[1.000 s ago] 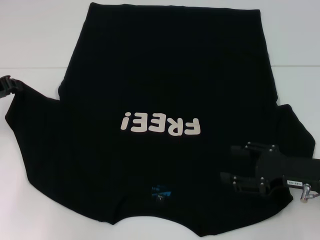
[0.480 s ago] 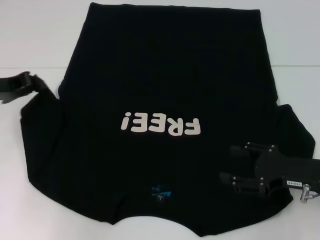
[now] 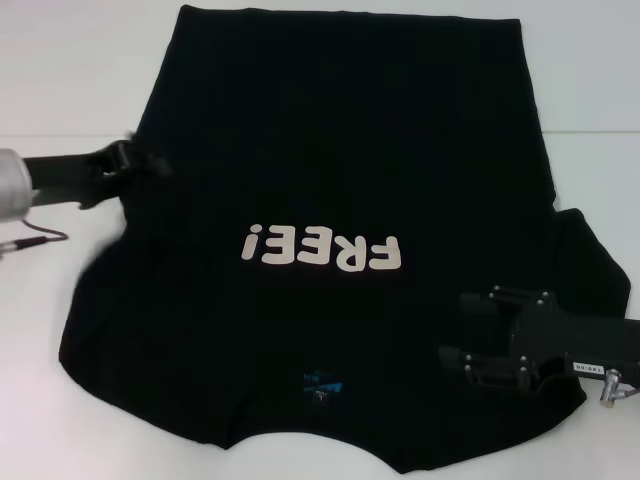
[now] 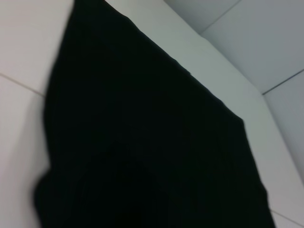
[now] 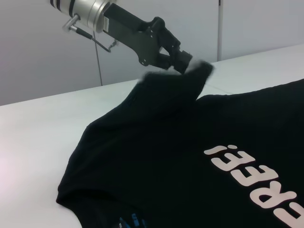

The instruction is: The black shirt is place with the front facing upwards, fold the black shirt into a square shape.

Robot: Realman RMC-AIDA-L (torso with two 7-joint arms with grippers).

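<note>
The flat white counter (image 3: 60, 80) carries the large black short-sleeved cloth T-shirt (image 3: 340, 150), which lies spread with the front upward across the middle of the counter and covers most of it. Its hem is on the far side and its neck is on the near side, so the white rounded "FREE!" lettering (image 3: 322, 249) reads upside down in the head view. The small blue neck label (image 3: 323, 381) is near the collar. The left claw (image 3: 135, 160) is at the left edge of the shirt, and it is pinching the left sleeve (image 5: 190, 78) and holding it lifted over the body of the shirt. The right claw (image 3: 475, 335) rests over the right shoulder area, near the right sleeve (image 3: 595, 260), with its fingers spread apart.
</note>
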